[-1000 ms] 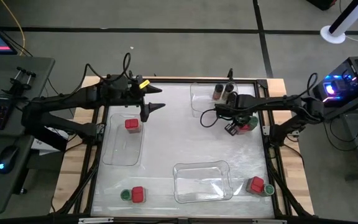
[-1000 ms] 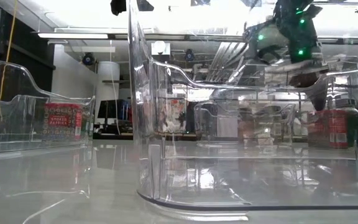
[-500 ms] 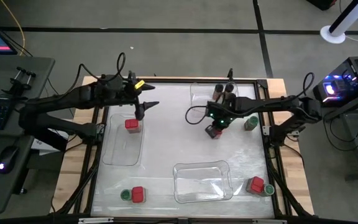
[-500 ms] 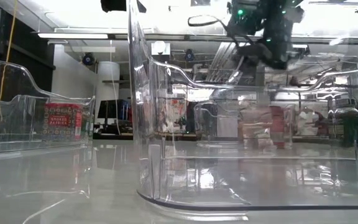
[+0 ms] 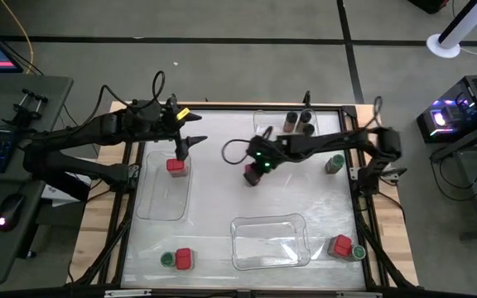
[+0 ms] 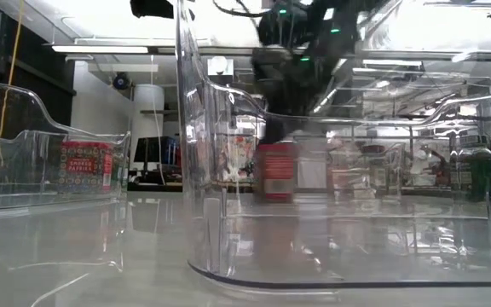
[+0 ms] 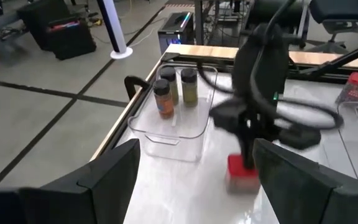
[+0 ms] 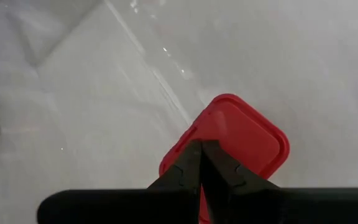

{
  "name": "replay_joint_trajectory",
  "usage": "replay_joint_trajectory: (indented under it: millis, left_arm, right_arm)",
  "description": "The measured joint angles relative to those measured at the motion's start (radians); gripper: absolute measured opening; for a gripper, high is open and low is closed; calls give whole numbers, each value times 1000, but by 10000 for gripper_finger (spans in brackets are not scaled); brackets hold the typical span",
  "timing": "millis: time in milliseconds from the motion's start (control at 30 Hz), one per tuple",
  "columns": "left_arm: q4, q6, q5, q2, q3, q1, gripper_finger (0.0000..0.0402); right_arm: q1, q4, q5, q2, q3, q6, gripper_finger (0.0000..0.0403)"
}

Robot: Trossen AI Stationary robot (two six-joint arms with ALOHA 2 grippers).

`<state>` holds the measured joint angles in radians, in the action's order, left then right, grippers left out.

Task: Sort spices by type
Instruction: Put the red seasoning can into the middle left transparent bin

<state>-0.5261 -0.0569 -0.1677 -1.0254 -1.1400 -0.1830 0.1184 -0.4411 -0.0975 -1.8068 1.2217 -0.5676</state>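
Spices lie scattered over my worktop (image 5: pixel 222 190), and one of them hangs from my right pincer (image 5: pixel 253 171): a red square-topped box (image 8: pixel 244 140), its lid pinched between my two dark fingers (image 8: pixel 191 163), which are squeezed tight together on it. That pincer is out over the middle of the worktop, between the tray at the far edge (image 5: pixel 265 132) and the long tray on my left side (image 5: pixel 162 207). From table height the same box (image 6: pixel 277 170) shows low under my arm, at or just above the surface; I cannot tell whether it touches.

My left pincer (image 5: pixel 182 149) hovers above the far end of the long tray, fingers spread wide and holding nothing. Just under it, inside that tray, sits another red box (image 5: pixel 175 165).

Three brownish dark-lidded jars (image 5: pixel 298 122) stand together in the far tray. A green-lidded jar (image 5: pixel 334 164) stands alone near the right edge. At the near right corner a red box (image 5: pixel 340 246) and a green-lidded jar (image 5: pixel 358 252) sit just beside each other, outside the near tray (image 5: pixel 270 243). At the near left, a green-lidded jar (image 5: pixel 167 260) and a red box (image 5: pixel 184 258) stand together on the bare surface.
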Motion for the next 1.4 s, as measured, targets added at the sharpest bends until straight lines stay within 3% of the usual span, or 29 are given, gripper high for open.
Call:
replay_joint_trajectory:
  millis: [267,433,633,800,933,1200,1400]
  left_arm:
    - [-2,-6,0,11,0,0,300]
    - [1,-23,-3,34,-2,0,300]
    - [-91,-26,-10,26,-2,0,300]
    - [-207,-85,57,-49,-1,-1,300]
    - [-205,-161,94,-120,-1,-1,300]
    - [-175,-397,441,-361,-9,1,300]
    - [-252,-516,400,-576,-94,1,300]
  right_arm:
    - [0,23,-32,-218,374,194,0]
    - [0,-187,-24,-227,546,403,0]
    - [1,-474,-4,-195,607,503,0]
    - [1,-579,43,-82,490,517,0]
    - [6,-578,79,85,323,427,0]
    - [-5,-493,150,461,-7,66,0]
    - [-54,-366,210,632,-153,-108,0]
